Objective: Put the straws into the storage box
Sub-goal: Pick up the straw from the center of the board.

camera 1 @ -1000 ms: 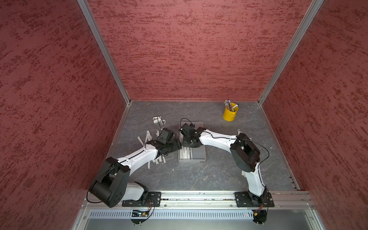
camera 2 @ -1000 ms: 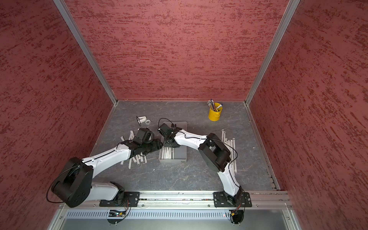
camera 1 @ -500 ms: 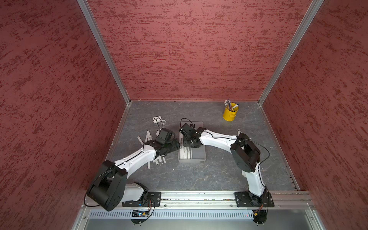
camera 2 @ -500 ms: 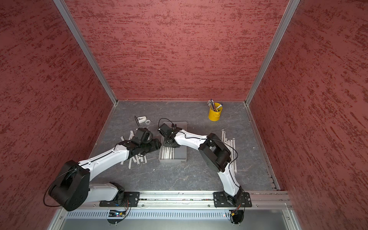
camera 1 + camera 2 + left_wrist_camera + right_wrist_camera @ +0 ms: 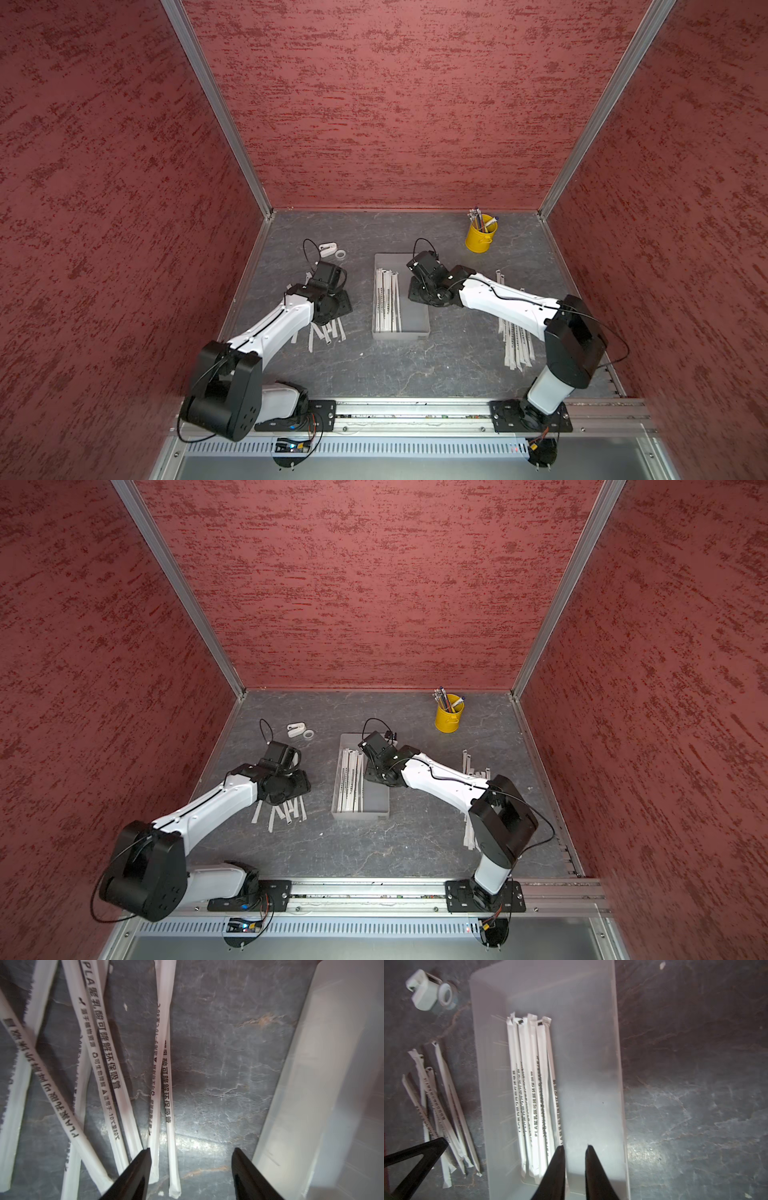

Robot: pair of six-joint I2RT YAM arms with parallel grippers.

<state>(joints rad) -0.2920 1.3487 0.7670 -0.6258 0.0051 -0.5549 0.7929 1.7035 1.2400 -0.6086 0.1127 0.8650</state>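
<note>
The storage box [image 5: 415, 326] [image 5: 376, 806] is a translucent tray in mid table, and several straws [image 5: 386, 299] [image 5: 533, 1095] lie side by side in its left half. Loose straws [image 5: 328, 330] [image 5: 286, 810] lie left of it under my left gripper [image 5: 338, 301] [image 5: 192, 1148]. That gripper is open and low over the table. Two straws lie between its jaws, ungripped. The box wall [image 5: 311, 1084] is just beyond one finger. My right gripper [image 5: 424, 295] [image 5: 574, 1145] hangs over the box's bare right half, its jaws a narrow gap apart and holding nothing. More straws [image 5: 515, 345] [image 5: 469, 762] lie by the right arm.
A yellow cup [image 5: 480, 237] [image 5: 448, 719] holding pens stands at the back right. A white tape dispenser [image 5: 328, 248] [image 5: 425, 993] and a tape roll [image 5: 340, 254] sit behind the left gripper. Red walls close the table on three sides.
The two grippers have drawn apart. The left one has shifted left, over the loose straws. The right one has shifted right across the box.
</note>
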